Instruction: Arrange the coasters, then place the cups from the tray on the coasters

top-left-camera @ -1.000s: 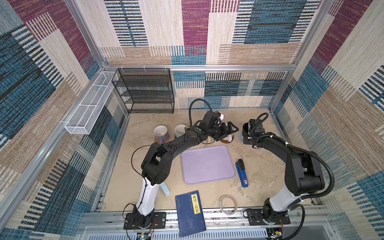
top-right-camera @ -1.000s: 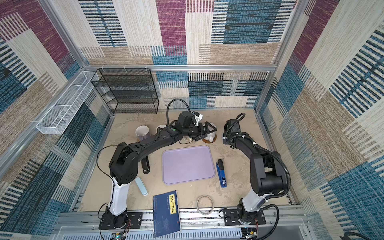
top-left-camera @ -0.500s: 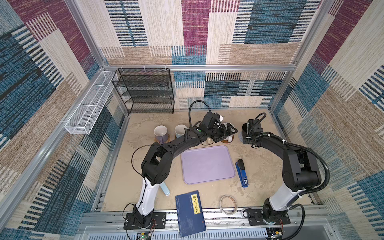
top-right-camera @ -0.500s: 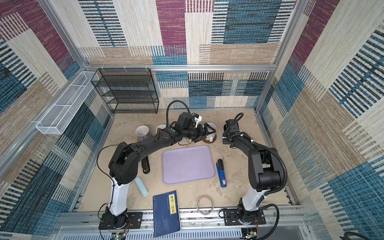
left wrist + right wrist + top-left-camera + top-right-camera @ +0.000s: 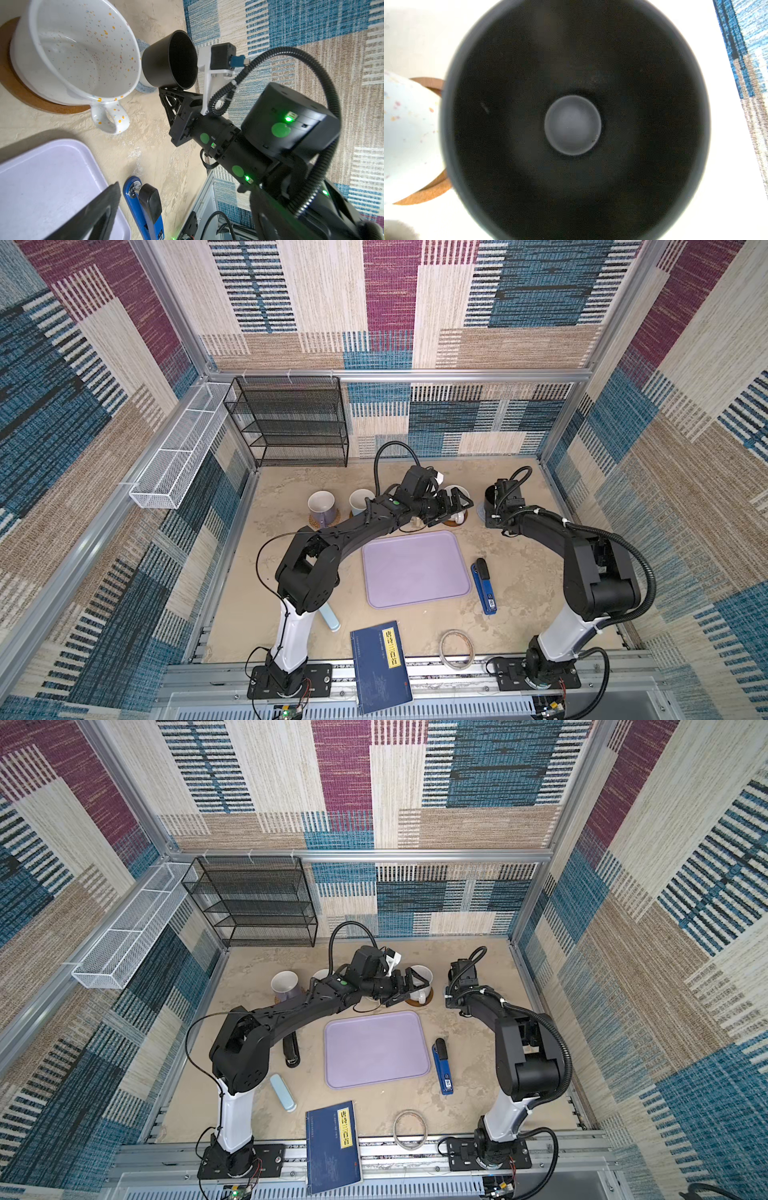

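Observation:
My right gripper (image 5: 494,512) is shut on the black cup (image 5: 170,62), which sits on or just over the grey-blue coaster (image 5: 145,88) at the back right. That cup's dark inside (image 5: 573,124) fills the right wrist view. Beside it the speckled white cup (image 5: 455,492) stands on a dark brown coaster (image 5: 12,83). My left gripper (image 5: 453,510) hangs open by that cup on the tray's side and holds nothing. The lilac cup (image 5: 321,506) rests on the tan rattan coaster (image 5: 328,521), with the light blue cup (image 5: 360,501) next to it. The lilac tray (image 5: 415,568) lies bare.
A blue stapler (image 5: 484,587) lies right of the tray and a black stapler (image 5: 291,1052) left of it. Near the front are a dark blue book (image 5: 380,668), a clear tape ring (image 5: 456,649) and a pale blue case (image 5: 282,1092). A black wire shelf (image 5: 291,423) stands at the back left.
The right arm's elbow has drawn in slightly to the left, its gripper still shut on the black cup. The left arm has hardly moved.

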You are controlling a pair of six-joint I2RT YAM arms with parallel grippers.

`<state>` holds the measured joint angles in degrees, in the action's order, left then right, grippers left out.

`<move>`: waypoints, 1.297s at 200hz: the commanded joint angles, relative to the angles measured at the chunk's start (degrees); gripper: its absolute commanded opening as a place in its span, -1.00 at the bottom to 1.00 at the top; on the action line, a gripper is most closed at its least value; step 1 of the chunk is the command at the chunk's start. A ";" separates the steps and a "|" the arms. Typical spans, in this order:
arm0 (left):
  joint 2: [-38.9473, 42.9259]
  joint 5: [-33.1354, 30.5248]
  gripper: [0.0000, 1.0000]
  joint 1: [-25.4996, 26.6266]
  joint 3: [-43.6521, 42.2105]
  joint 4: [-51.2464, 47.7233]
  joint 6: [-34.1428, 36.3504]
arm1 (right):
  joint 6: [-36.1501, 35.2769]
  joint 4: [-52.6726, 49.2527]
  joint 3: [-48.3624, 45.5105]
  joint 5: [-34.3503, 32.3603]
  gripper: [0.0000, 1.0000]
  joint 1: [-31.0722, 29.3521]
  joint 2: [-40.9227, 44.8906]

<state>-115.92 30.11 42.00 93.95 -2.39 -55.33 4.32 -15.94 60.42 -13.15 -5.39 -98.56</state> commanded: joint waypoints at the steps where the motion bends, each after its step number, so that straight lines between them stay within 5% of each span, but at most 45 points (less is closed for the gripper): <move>1: 1.44 -1.11 0.99 -0.12 -0.30 -0.66 1.78 | 0.63 1.12 0.33 -2.38 -0.56 0.07 -0.32; 10: 1.96 -1.21 0.99 -0.12 -0.60 -0.63 1.80 | 0.61 1.15 0.16 -2.62 -0.40 0.11 -0.27; 78: 6.31 -2.97 0.99 -0.12 -2.77 -1.99 2.82 | 1.63 1.20 -0.48 -3.11 -0.09 0.18 2.58; 118: 15.23 -8.98 0.99 -0.40 -9.18 -6.10 9.60 | 6.80 4.37 -4.57 -2.45 0.23 0.15 12.59; 120: 16.00 -9.53 0.99 -0.37 -9.52 -6.56 10.08 | 7.23 4.79 -5.06 -2.35 0.34 0.19 13.35; 123: 17.02 -10.27 0.99 -0.42 -10.22 -7.26 11.09 | 7.72 5.30 -5.77 -2.16 0.89 0.16 14.47; 126: 17.94 -11.24 0.99 -0.51 -10.91 -8.03 12.03 | 8.21 5.85 -6.47 -1.97 0.98 0.13 15.53; 207: 47.43 -37.73 1.00 -8.54 -40.82 -10.94 33.72 | 5.71 24.76 -22.75 2.47 0.99 0.12 32.89; 259: 62.02 -51.71 1.00 -17.48 -63.60 4.81 45.15 | 0.16 37.70 -31.13 0.17 1.00 0.19 33.53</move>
<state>-58.46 -11.90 27.97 37.12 -7.49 -18.63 7.16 11.62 32.05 -11.57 -5.19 -65.52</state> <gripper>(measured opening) 0.997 0.998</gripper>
